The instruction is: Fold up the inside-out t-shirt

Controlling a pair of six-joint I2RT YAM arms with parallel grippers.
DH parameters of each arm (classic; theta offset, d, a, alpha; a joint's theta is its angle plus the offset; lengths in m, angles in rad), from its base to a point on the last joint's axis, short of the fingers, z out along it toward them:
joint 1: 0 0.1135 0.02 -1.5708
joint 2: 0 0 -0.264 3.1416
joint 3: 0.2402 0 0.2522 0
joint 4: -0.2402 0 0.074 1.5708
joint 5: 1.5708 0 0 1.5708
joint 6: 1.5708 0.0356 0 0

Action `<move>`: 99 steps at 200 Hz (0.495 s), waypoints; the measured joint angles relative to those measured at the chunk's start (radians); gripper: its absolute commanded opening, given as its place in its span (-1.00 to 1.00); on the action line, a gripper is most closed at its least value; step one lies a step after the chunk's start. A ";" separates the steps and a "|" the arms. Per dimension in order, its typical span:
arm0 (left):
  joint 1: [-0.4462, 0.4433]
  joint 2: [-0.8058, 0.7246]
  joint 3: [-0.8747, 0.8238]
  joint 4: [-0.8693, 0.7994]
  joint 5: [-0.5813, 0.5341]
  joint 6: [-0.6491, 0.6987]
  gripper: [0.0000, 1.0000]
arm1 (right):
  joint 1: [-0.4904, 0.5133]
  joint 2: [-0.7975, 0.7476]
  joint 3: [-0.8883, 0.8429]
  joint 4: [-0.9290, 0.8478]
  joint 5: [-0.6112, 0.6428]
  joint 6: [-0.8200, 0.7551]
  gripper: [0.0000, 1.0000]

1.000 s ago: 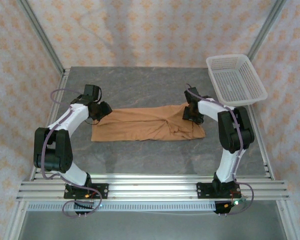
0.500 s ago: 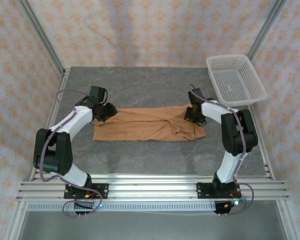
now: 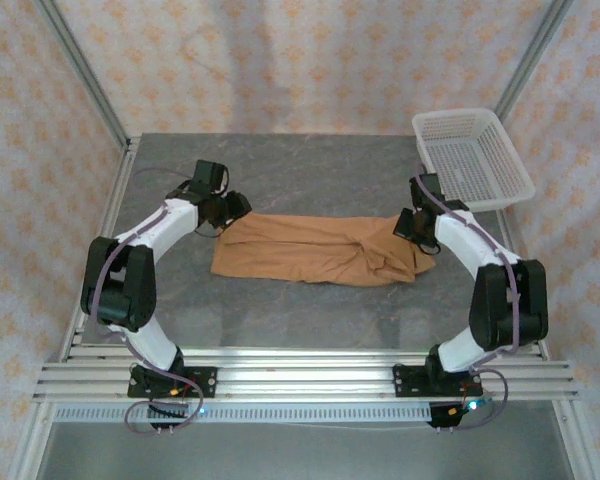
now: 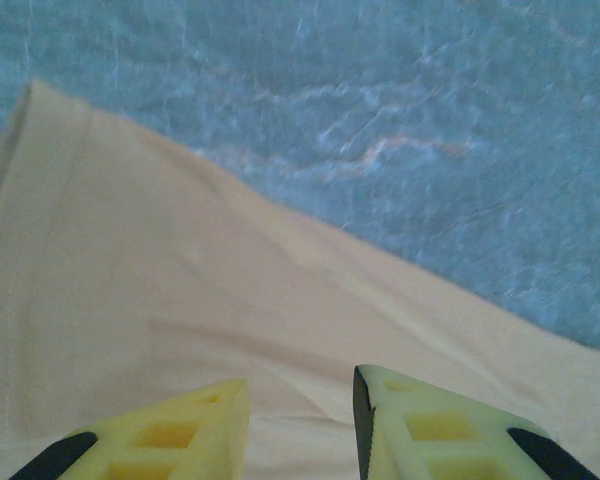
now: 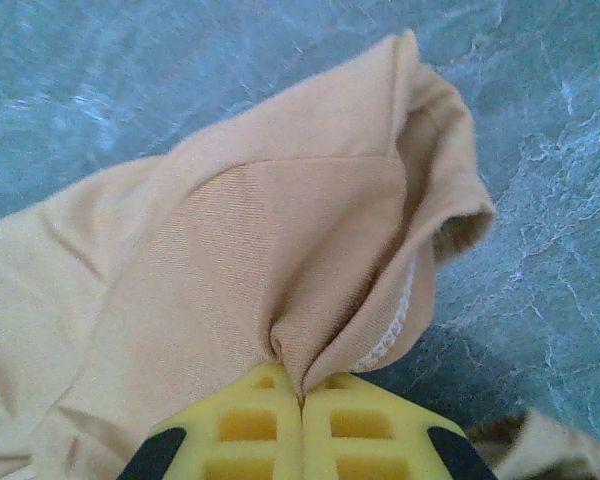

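- Inside-out t-shirt (image 3: 315, 260): lies flat on the bench (image 3: 310, 180) as a long band. Its long axis runs left to right, spanning the gap between the two arms.
- Left gripper (image 3: 227, 208): sits at the far left corner of the band. In the wrist view (image 4: 300, 385) the fingers (image 4: 420, 430) stand partly apart with tan cloth filling the gap. The cloth runs smooth and flat beneath them, so this reads as an open hand above the cloth, not a grip.
- Shirt body: stretches rightward and toward the near edge from the left fingers. It is smooth on the left and bunched into folds toward the right end.
- Right gripper (image 3: 418, 222): sits at the far right end of the band. In the wrist view (image 5: 300, 395) the fingers are fully closed, pinching a fold of cloth beside a hemmed opening with white stitching.
- Judgement: each arm is at its own end and neither is nearer the middle. The inside-out t-shirt lies inward from both sets of fingers, so the coming move turns on that left-right axis.
- White mesh basket (image 3: 456, 113): stands at the far right corner, apart from the shirt.
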 measured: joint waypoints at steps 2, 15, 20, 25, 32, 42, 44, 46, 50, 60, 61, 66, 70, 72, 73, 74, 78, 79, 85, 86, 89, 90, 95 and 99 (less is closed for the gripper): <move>0.005 0.000 0.000 0.002 0.003 0.000 -0.31 | 0.002 -0.005 0.002 -0.004 0.000 0.000 -1.00; 0.035 -0.001 -0.002 -0.001 0.014 0.002 -0.31 | 0.018 -0.027 0.019 -0.029 0.002 0.000 -1.00; 0.048 -0.001 -0.002 -0.002 0.017 0.004 -0.31 | 0.026 -0.034 0.027 -0.038 0.001 0.001 -1.00; 0.061 -0.002 -0.003 -0.002 0.021 0.007 -0.31 | 0.035 -0.039 0.035 -0.048 0.002 0.001 -1.00; 0.081 -0.004 -0.006 -0.002 0.027 0.008 -0.31 | 0.051 -0.047 0.048 -0.060 0.005 0.002 -1.00; 0.108 -0.017 -0.016 -0.002 0.037 0.011 -0.31 | 0.076 -0.055 0.066 -0.077 0.008 0.004 -1.00; 0.114 -0.020 -0.019 -0.002 0.039 0.012 -0.31 | 0.079 -0.056 0.069 -0.079 0.010 0.006 -1.00; 0.117 -0.023 -0.021 -0.002 0.039 0.012 -0.31 | 0.085 -0.058 0.073 -0.081 0.010 0.006 -1.00; 0.128 -0.029 -0.025 -0.003 0.042 0.016 -0.31 | 0.097 -0.060 0.082 -0.089 0.012 0.011 -1.00; 0.151 -0.048 -0.035 -0.003 0.047 0.019 -0.31 | 0.121 -0.063 0.104 -0.105 0.015 0.019 -1.00; 0.153 -0.049 -0.035 -0.003 0.047 0.020 -0.31 | 0.123 -0.063 0.106 -0.106 0.015 0.020 -1.00; 0.161 -0.057 -0.038 -0.003 0.050 0.023 -0.31 | 0.136 -0.063 0.117 -0.113 0.018 0.025 -1.00; 0.167 -0.062 -0.040 -0.003 0.054 0.025 -0.31 | 0.148 -0.063 0.126 -0.117 0.022 0.032 -1.00; 0.171 -0.066 -0.041 -0.003 0.056 0.026 -0.31 | 0.154 -0.063 0.131 -0.121 0.024 0.033 -1.00; 0.171 -0.067 -0.041 -0.003 0.056 0.026 -0.31 | 0.156 -0.063 0.132 -0.121 0.024 0.034 -1.00; 0.172 -0.068 -0.042 -0.003 0.057 0.026 -0.31 | 0.158 -0.063 0.134 -0.121 0.024 0.034 -1.00; 0.177 -0.073 -0.043 -0.003 0.061 0.026 -0.31 | 0.171 -0.063 0.143 -0.126 0.029 0.041 -1.00; 0.177 -0.074 -0.043 -0.003 0.062 0.027 -0.31 | 0.173 -0.063 0.144 -0.127 0.030 0.042 -1.00; 0.181 -0.079 -0.046 -0.003 0.065 0.027 -0.31 | 0.192 -0.063 0.156 -0.134 0.037 0.051 -1.00; 0.183 -0.081 -0.047 -0.003 0.066 0.027 -0.31 | 0.194 -0.063 0.157 -0.135 0.038 0.052 -1.00; 0.183 -0.083 -0.048 -0.003 0.068 0.027 -0.31 | 0.207 -0.063 0.164 -0.140 0.043 0.059 -1.00; 0.183 -0.084 -0.048 -0.003 0.068 0.027 -0.31 | 0.209 -0.063 0.166 -0.140 0.044 0.060 -1.00; 0.185 -0.087 -0.050 -0.003 0.070 0.027 -0.31 | 0.227 -0.063 0.176 -0.145 0.048 0.068 -1.00; 0.187 -0.089 -0.052 -0.003 0.072 0.027 -0.31 | 0.239 -0.063 0.183 -0.150 0.055 0.074 -1.00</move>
